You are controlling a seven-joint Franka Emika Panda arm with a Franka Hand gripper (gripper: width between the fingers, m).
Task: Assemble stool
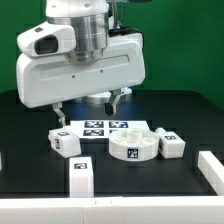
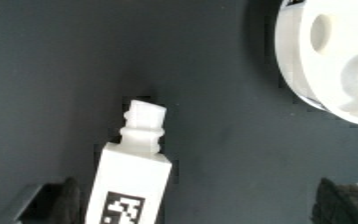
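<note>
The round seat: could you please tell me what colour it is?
White; the seat shows best in the exterior view.

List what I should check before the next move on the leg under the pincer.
1. Pincer open: ok, fingers stand wide apart.
2. Leg free of the fingers: ok, table shows on both sides of it.
3. Leg centred between the fingers: not ok, it lies nearer one of them.
4. Seat apart from this leg: ok, bare table lies between them.
5. Seat's sockets free: ok, no leg stands in them.
</note>
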